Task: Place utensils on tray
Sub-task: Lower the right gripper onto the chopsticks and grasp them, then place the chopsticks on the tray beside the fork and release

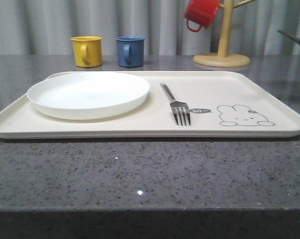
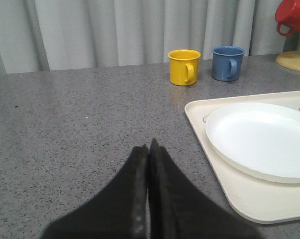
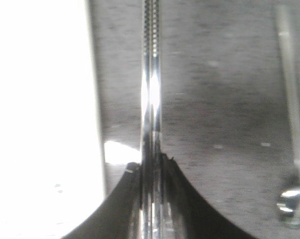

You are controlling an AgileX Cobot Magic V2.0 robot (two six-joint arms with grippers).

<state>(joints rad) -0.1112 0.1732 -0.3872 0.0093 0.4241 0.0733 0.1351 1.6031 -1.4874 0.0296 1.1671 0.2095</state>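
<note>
The cream tray (image 1: 259,89) with its rabbit drawing lies across the grey table. On it sit the round white plate (image 1: 87,94) at the left and the steel fork (image 1: 177,107) beside it, tines toward me. My left gripper (image 2: 150,147) is shut and empty, over bare table left of the tray (image 2: 249,199) and plate (image 2: 259,137). My right gripper (image 3: 150,162) is shut on the steel chopsticks (image 3: 150,74), which run straight out from the jaws over the grey surface. The spoon (image 3: 289,99) lies on the table beside them. An overexposed white surface (image 3: 40,124) lies on the chopsticks' other side.
A yellow mug (image 1: 86,51) and a blue mug (image 1: 130,51) stand behind the tray. A red mug (image 1: 202,13) hangs on a wooden stand with a round base (image 1: 221,59) at the back right. Grey curtains close off the back.
</note>
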